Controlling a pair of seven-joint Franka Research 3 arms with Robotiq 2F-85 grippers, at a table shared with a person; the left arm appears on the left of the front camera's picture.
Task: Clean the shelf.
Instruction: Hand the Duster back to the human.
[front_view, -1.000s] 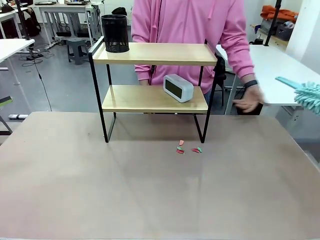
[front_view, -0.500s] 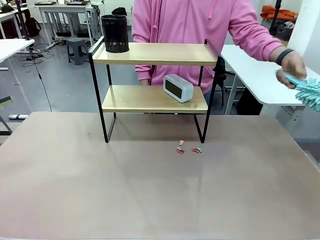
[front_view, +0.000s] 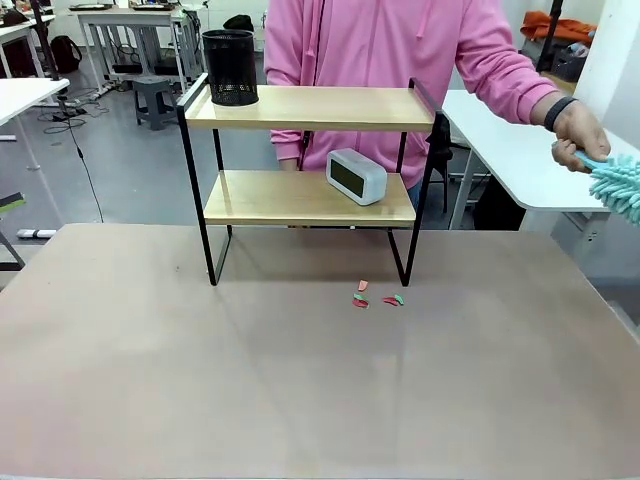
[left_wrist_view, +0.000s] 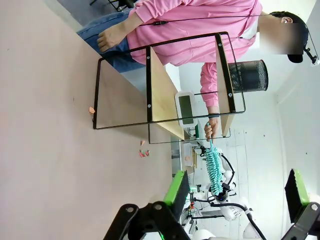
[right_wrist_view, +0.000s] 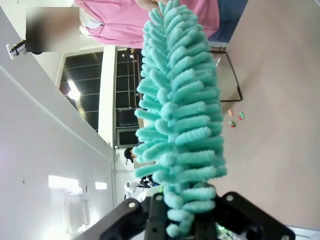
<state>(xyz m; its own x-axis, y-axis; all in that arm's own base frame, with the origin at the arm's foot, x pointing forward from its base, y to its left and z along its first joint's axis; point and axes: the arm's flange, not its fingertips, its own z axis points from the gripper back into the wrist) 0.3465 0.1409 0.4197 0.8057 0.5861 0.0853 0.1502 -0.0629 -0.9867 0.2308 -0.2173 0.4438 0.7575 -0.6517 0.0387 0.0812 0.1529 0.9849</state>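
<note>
Turquoise duster (right_wrist_view: 180, 115) sits clamped in the right gripper (right_wrist_view: 182, 227), handle outward, while a person's hand (front_view: 577, 133) grips its handle end, likely mid-handover. Left gripper (left_wrist_view: 235, 192) hangs released. Shelf (front_view: 310, 165) stands mid-table (front_view: 300, 380), unwiped.

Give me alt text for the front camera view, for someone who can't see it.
A person's hand grips the tip of a teal duster at the right edge. On the table, the shelf holds a black mesh cup and a white clock.
</note>
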